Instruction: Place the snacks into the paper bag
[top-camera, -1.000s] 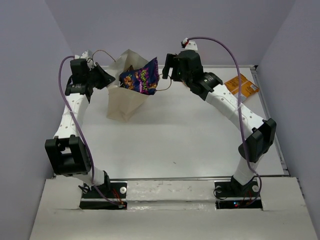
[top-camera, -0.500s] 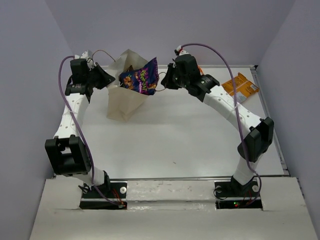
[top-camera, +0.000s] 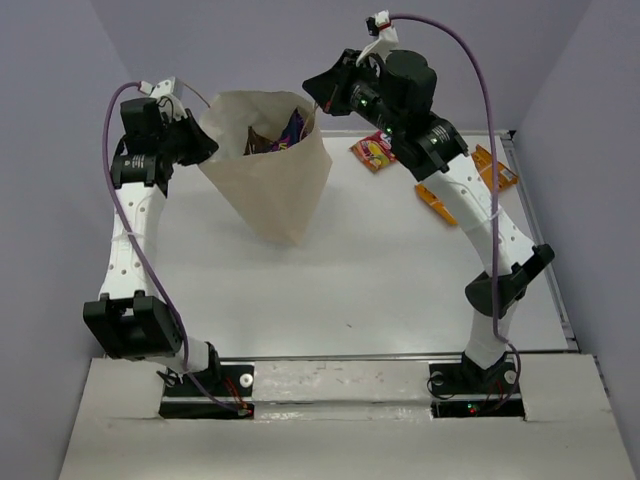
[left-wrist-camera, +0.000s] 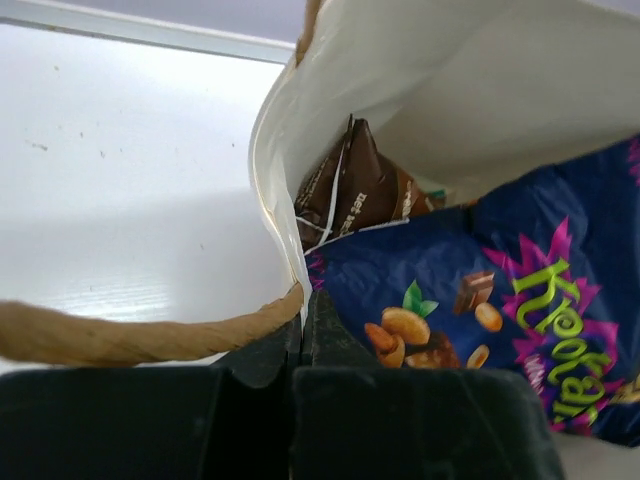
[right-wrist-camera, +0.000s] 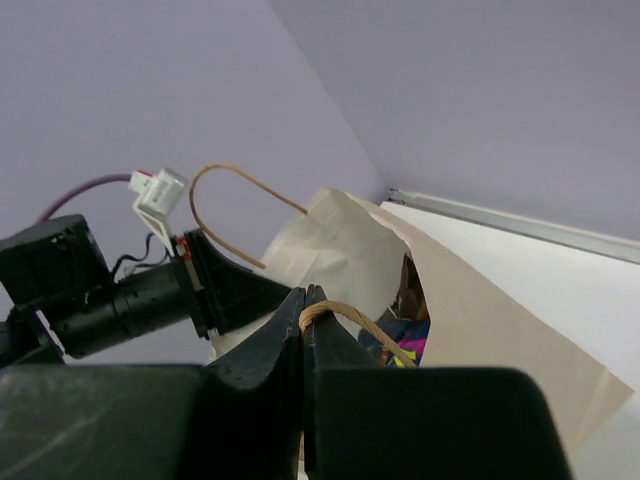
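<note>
The tan paper bag (top-camera: 270, 185) hangs above the table, stretched open between both arms. My left gripper (top-camera: 205, 145) is shut on the bag's left rim beside a cord handle (left-wrist-camera: 120, 335). My right gripper (top-camera: 312, 85) is shut on the other cord handle (right-wrist-camera: 360, 322), high at the bag's right rim. Inside the bag lie the purple packet (left-wrist-camera: 480, 300) and the dark brown packet (left-wrist-camera: 355, 190); both also show from above, purple (top-camera: 293, 128) and brown (top-camera: 258, 140). A red-orange packet (top-camera: 372, 152) lies on the table. An orange packet (top-camera: 497, 167) lies at the far right.
Another orange piece (top-camera: 437, 204) lies on the table just under my right forearm. A raised rail (top-camera: 565, 300) runs along the table's right edge. Lilac walls close in the back and both sides.
My right gripper has gone from open to shut on the bag's handle and risen. Both arms have lifted the bag off the table, and the purple packet has sunk deeper inside.
</note>
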